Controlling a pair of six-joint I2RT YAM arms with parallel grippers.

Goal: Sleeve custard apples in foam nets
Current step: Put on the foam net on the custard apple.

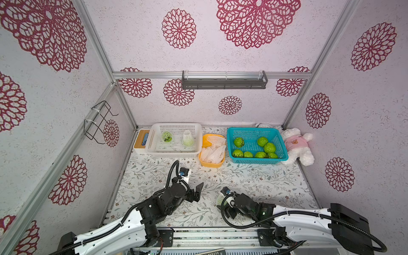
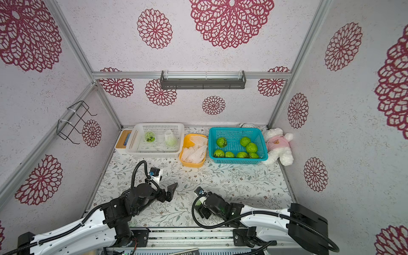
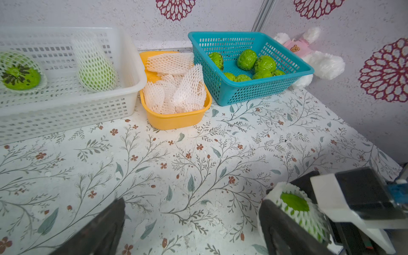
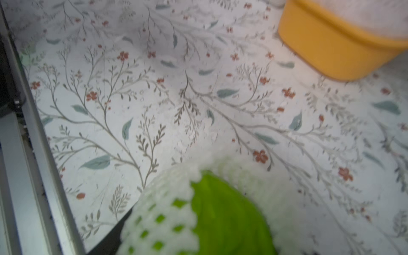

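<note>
Custard apple (image 3: pixel 294 202): sleeved in its foam net (image 3: pixel 310 221), near the table's (image 1: pixel 265 187) front edge.
Right gripper (image 1: pixel 223 202): your fingers clamp that netted fruit.
Left gripper (image 1: pixel 197 191): fingers spread wide, empty, just beside it.

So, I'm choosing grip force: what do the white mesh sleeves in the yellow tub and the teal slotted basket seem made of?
The white mesh sleeves look like soft expanded foam, matte: puffy strands, crumpled shapes. The teal slotted basket looks like rigid moulded plastic, slightly glossy: crisp, even slots and a smooth rim.
</note>
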